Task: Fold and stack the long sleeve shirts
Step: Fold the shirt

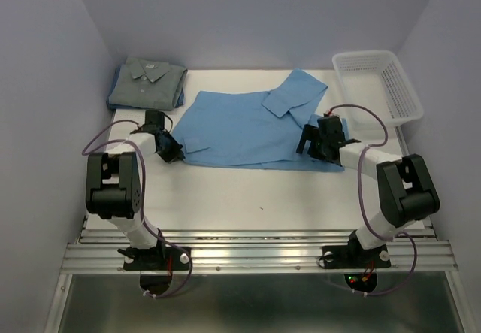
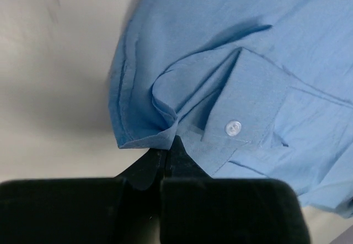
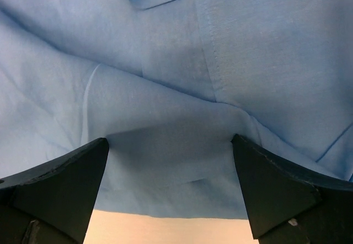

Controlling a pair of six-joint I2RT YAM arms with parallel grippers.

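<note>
The light blue shirt (image 1: 248,126) lies spread on the table's middle, a sleeve folded over its upper right. The grey shirt (image 1: 146,82) lies folded at the back left. My left gripper (image 1: 171,152) is shut on the blue shirt's near left corner; the left wrist view shows the pinched cloth (image 2: 165,128) beside a buttoned cuff (image 2: 234,127). My right gripper (image 1: 314,145) is open at the shirt's near right edge. In the right wrist view its fingers (image 3: 71,183) straddle a raised fold of blue cloth (image 3: 171,145).
A white mesh basket (image 1: 377,85) stands at the back right, close behind the right arm. Bare white table (image 1: 255,194) lies in front of the blue shirt. Purple walls close in the left, back and right sides.
</note>
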